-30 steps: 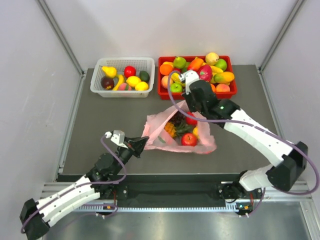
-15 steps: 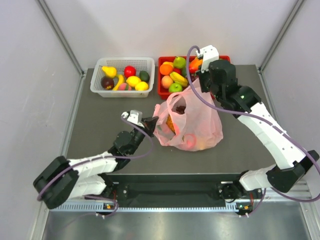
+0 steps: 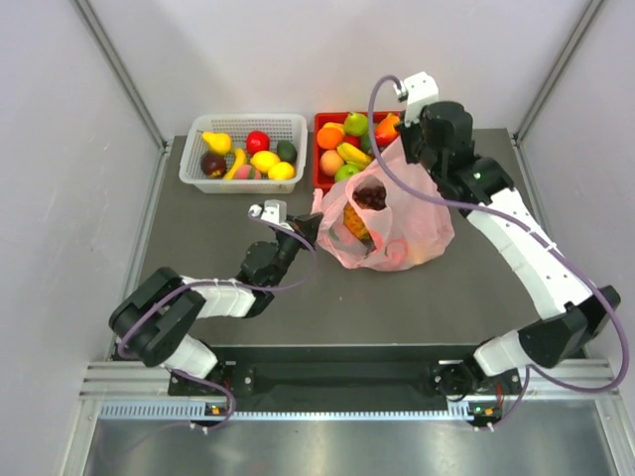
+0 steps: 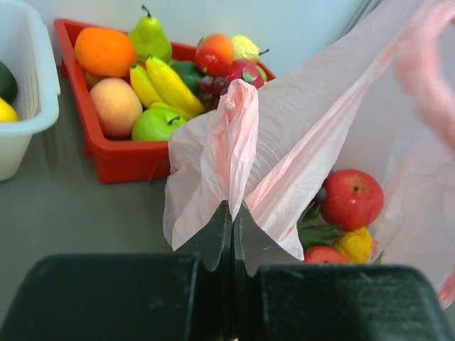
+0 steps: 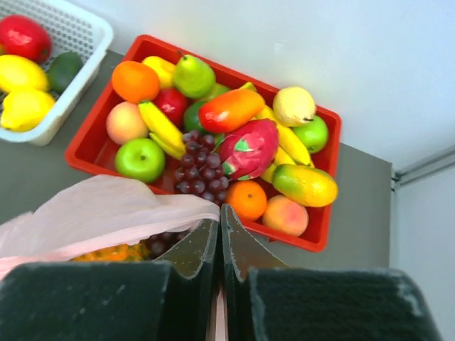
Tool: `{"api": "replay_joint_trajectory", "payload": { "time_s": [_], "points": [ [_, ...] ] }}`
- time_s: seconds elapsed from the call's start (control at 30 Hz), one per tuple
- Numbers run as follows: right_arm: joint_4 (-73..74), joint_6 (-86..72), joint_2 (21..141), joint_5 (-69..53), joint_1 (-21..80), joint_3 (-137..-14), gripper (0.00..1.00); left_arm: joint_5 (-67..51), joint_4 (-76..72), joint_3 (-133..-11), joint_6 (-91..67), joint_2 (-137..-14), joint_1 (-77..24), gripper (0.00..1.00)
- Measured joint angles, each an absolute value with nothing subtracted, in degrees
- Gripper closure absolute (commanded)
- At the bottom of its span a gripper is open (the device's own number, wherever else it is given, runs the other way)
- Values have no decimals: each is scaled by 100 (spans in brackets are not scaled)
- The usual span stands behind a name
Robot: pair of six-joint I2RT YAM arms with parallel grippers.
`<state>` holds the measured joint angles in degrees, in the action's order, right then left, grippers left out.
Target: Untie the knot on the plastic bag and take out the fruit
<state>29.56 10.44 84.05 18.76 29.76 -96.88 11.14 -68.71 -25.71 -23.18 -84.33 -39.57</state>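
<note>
The pink plastic bag (image 3: 397,223) hangs open between my two grippers, lifted off the table. My left gripper (image 3: 316,224) is shut on the bag's left handle (image 4: 231,153). My right gripper (image 3: 405,142) is shut on the right handle (image 5: 124,213) and holds it high over the red crate. No knot shows; the handles are apart. Inside the bag I see fruit: a pineapple (image 3: 353,222), a dark grape bunch (image 3: 371,195), and in the left wrist view a red apple (image 4: 352,199) and a yellow fruit (image 4: 355,244).
A red crate (image 3: 322,183) full of toy fruit stands at the back, partly behind the bag; it also shows in the right wrist view (image 5: 321,227). A white basket (image 3: 244,182) with several fruits stands at the back left.
Both grippers have pulled the bag's handles toward the back. The right gripper rose toward the back over the red crate, the left moved forward with the bag, and the bag now hangs open.
</note>
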Motion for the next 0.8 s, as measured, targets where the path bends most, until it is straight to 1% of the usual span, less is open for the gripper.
{"api": "replay_joint_trajectory", "payload": {
  "time_s": [0.1,0.2,0.37,0.4,0.47,0.5,0.53,0.63,0.73,0.8],
  "points": [
    [2434,1011,7863,1619,3041,-8663,100,1046,-7168,-2390,-2482,-8809,-3942,100],
    [2458,915,7260,1343,3214,-7765,100,917,-7367,-1951,-2698,-9043,-3955,100],
    [2449,685,6429,958,3583,-6847,100,952,-7312,-1295,-2803,-8792,-4386,100],
    [2443,642,6248,919,3603,-6692,100,1020,-7223,-1201,-2779,-8608,-4536,89],
    [2403,569,5881,871,3623,-6401,100,1188,-6877,-1079,-2696,-8099,-4842,75],
    [2397,537,5723,836,3623,-6283,100,1278,-6613,-1059,-2672,-7758,-4989,69],
    [2381,513,5592,777,3625,-6178,100,1369,-6322,-1057,-2659,-7391,-5146,50],
    [2359,458,5398,635,3625,-5957,100,1638,-5655,-1061,-2554,-6331,-5472,1],
    [2377,421,5411,504,3627,-5826,100,1835,-4657,-1059,-2539,-5061,-5680,1],
    [2438,381,5433,440,3627,-5774,100,1841,-4276,-1070,-2528,-4633,-5734,1]
  ]
}}
